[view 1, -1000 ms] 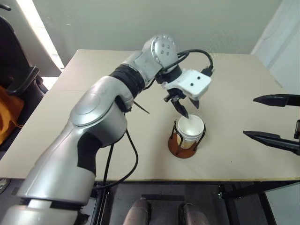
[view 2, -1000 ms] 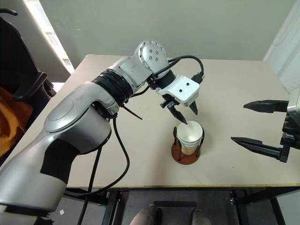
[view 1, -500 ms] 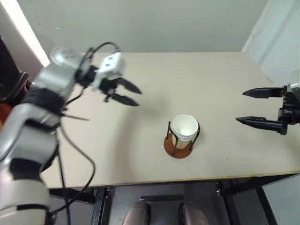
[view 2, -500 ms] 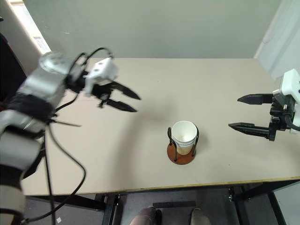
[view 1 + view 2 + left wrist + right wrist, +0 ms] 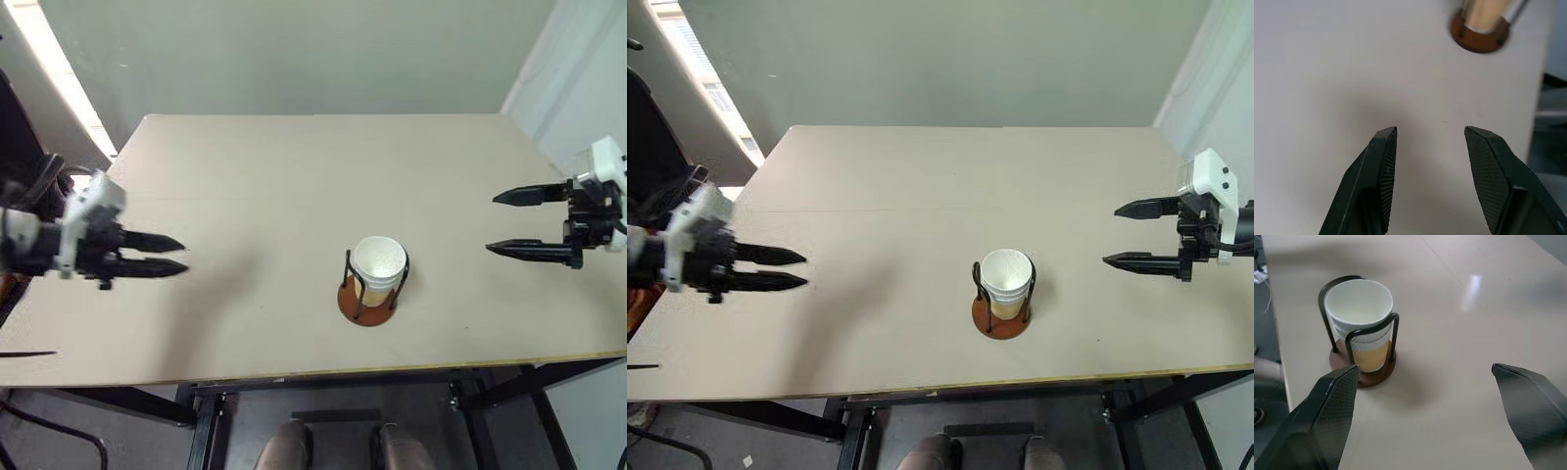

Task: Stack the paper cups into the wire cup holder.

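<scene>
The paper cups point(image 5: 379, 262) stand nested in one stack inside the wire cup holder point(image 5: 366, 303), near the table's front middle. The top cup is white inside and tan shows lower down point(image 5: 1370, 355). Black wire loops point(image 5: 1373, 327) rise around the stack from the reddish-brown disc base point(image 5: 1480, 40). My left gripper point(image 5: 184, 255) hovers over the table's left side, far from the holder, open and empty, pointing toward the middle. Over the right side my right gripper point(image 5: 490, 223) stands wide open and empty, pointing at the holder from a distance.
The beige table point(image 5: 294, 176) has its front edge just below the holder. A dark chair point(image 5: 647, 127) stands off the table's left edge, and a pale wall runs behind the table.
My left arm has swung from just above the cup stack out to the table's left side, and its gripper has rolled. My right gripper has come further into view. The camera has shifted.
</scene>
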`<action>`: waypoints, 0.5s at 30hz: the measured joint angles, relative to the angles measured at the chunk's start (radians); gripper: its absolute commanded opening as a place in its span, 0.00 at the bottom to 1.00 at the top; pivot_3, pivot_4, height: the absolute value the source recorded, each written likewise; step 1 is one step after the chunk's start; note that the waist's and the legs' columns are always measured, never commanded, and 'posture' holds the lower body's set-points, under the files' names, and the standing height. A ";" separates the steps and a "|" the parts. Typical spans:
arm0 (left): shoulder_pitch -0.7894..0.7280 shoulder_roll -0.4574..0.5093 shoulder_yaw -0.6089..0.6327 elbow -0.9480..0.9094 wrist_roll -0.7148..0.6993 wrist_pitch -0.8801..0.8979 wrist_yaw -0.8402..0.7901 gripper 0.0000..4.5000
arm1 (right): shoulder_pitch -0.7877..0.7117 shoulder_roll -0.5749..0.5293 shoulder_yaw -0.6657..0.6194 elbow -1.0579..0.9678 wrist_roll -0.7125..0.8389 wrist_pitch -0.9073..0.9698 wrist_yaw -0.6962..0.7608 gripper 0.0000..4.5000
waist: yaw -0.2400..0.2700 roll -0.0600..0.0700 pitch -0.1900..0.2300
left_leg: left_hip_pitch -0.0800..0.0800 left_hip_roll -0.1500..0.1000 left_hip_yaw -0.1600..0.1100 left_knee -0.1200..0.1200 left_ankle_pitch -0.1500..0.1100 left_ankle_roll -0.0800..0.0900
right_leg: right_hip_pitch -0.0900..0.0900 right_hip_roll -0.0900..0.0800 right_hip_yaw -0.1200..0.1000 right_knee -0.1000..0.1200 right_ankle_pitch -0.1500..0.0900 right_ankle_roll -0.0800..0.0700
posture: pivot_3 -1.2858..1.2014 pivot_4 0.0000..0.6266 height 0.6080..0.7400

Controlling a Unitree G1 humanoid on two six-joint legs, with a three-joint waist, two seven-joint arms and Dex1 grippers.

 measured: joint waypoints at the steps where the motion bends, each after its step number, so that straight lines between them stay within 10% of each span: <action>1: 0.011 0.008 0.035 -0.001 0.001 0.002 -0.001 0.52 | -0.001 -0.003 0.000 0.018 -0.005 -0.003 0.014 1.00 | -0.001 0.000 0.000 | 0.002 0.000 0.000 -0.004 0.002 -0.002 | 0.000 0.000 0.001 0.000 0.001 -0.002 | 0.52 0.24 1.00; 15: 0.225 -0.021 0.298 -0.081 0.022 0.089 0.027 0.52 | 0.035 -0.024 -0.042 0.039 -0.020 0.011 0.036 1.00 | -0.015 0.000 0.000 | 0.004 0.003 -0.001 -0.014 0.003 -0.010 | -0.005 0.003 0.000 0.001 -0.001 -0.008 | 0.52 0.24 1.00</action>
